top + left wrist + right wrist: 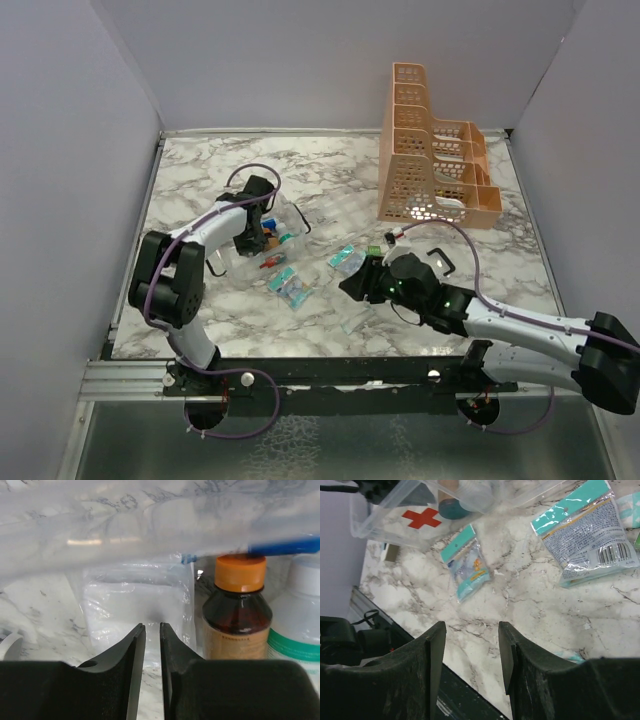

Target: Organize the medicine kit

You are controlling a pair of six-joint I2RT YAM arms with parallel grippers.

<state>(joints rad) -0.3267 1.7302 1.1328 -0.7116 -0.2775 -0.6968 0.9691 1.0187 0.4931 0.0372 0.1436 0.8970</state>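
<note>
Clear plastic medicine kit [268, 238] holds bottles; left hand [152, 635] narrow, right hand [471, 645] wide.

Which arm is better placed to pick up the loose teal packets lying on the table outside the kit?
Right. The right gripper hovers with jaws apart to the right of the small teal packet; the left gripper is inside the medicine kit.

Marble tabletop [330, 170] between grey walls, with a tall orange perforated rack [432, 150] at back right. Left pincer [250, 235] down inside the clear medicine kit [272, 232] at centre left; teal packets [291, 285] just beside the kit. Right pincer [352, 282] low over the tabletop near another teal packet [346, 259].
</note>
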